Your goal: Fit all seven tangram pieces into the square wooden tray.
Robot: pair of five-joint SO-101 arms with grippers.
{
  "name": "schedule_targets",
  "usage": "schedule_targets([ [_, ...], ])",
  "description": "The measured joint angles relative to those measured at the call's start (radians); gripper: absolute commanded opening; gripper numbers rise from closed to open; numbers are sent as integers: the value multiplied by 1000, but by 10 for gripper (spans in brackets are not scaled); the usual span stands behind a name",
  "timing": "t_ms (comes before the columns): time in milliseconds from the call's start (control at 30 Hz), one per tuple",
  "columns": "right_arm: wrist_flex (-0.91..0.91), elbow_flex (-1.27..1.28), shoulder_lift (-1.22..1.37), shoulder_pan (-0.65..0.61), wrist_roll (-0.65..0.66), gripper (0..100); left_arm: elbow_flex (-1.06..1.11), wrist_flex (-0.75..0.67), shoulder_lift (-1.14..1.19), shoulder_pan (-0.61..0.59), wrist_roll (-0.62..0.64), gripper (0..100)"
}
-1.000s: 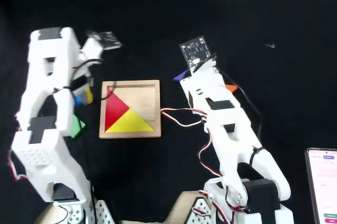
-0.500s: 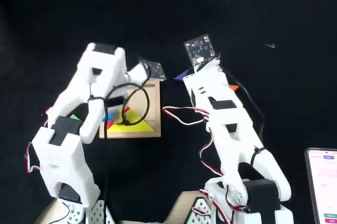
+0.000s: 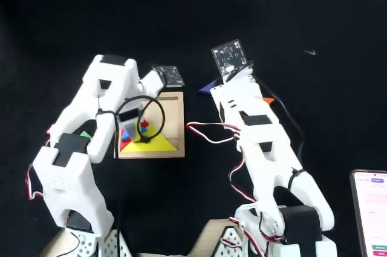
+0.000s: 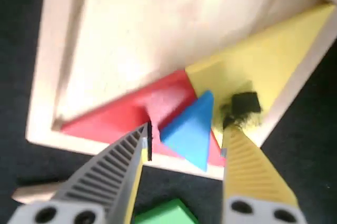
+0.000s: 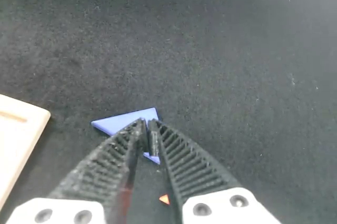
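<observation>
the left gripper (image 4: 187,127) hangs over the left edge of the square wooden tray (image 4: 158,23), and its fingers (image 4: 121,161) are apart. between them lies a small blue triangle (image 4: 190,132), with a thin gap on each side, so the fingers do not press on it. the blue triangle rests tilted on a red triangle (image 4: 131,112) and reaches out over the tray's rim (it is not flat in the tray). beside the red one, inside the tray, a large yellow triangle (image 4: 258,66) lies along one wall; the two touch along one edge. the other part of the tray floor is bare wood. a green piece (image 4: 164,213) lies on the black table just outside the tray, under the left gripper.

in the high view the left arm (image 3: 91,118) bends across the tray from its left side, and a black cable loops over the coloured pieces. the right arm (image 3: 254,130) stands to the right of the tray, well apart from it.

the right gripper (image 5: 147,129) is low over the black table (image 5: 237,50), fingers together. the tips are at the edge of a violet triangle (image 5: 122,122) — whether they pinch it, i cannot tell. a corner of the tray shows near this triangle. an orange piece (image 3: 266,100) lies just beside the right arm, on the side far from the tray.
</observation>
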Motion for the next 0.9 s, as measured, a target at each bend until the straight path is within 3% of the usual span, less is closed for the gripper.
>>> schedule_targets([
  [300, 0, 0, 0, 0, 0, 12, 100, 118, -245, -18, 2, 227],
  [567, 0, 0, 0, 0, 0, 12, 416, -226, -333, -43, 133, 227],
  [900, 0, 0, 0, 0, 0, 12, 466, -388, -350, -121, 150, 227],
])
